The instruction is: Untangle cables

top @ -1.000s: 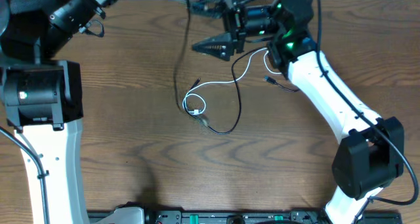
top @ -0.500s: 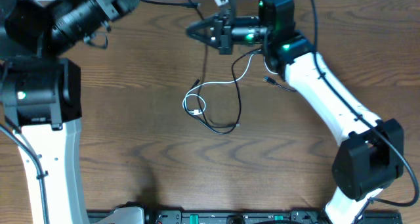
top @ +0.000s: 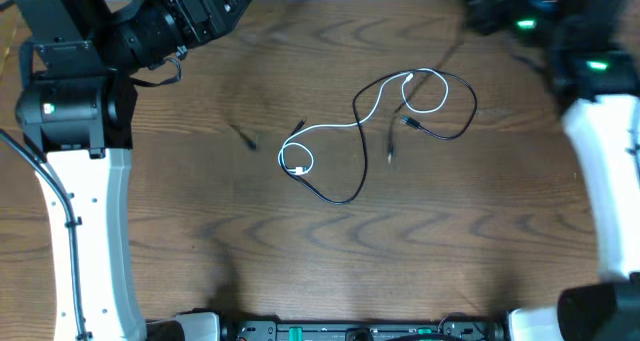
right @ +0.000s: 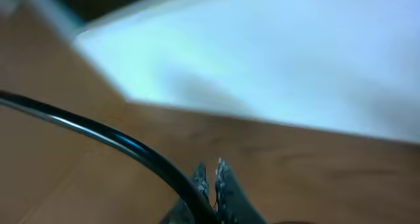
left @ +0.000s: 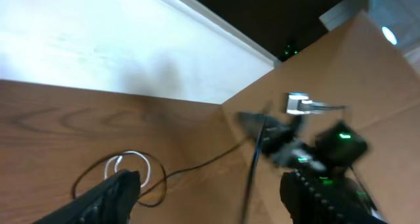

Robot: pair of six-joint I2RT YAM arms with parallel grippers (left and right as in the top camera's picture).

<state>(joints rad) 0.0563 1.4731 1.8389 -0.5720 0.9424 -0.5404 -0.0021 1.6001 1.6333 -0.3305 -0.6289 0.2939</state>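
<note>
The two cables lie tangled mid-table in the overhead view. The white cable [top: 352, 123] runs from a small loop on the left to a loop at upper right. The black cable [top: 462, 121] sweeps round it in a wider loop. My left gripper [left: 211, 179] is open, its fingers [left: 113, 194] spread wide above the table's back edge, with the white loop [left: 128, 163] just beyond its left finger. My right gripper [right: 211, 168] is shut near the far edge. Another black cable is between its fingertips. The right arm [top: 500, 6] is smeared at the top right.
A thick black cable runs from my right fingers. The left arm [top: 70, 111] stands along the table's left side. A white wall [left: 98, 33] rises behind the table's back edge.
My right arm has swung from over the cables to the back right, and its gripper has shut. My left gripper has opened. The cables' right-hand loops are now uncovered.
</note>
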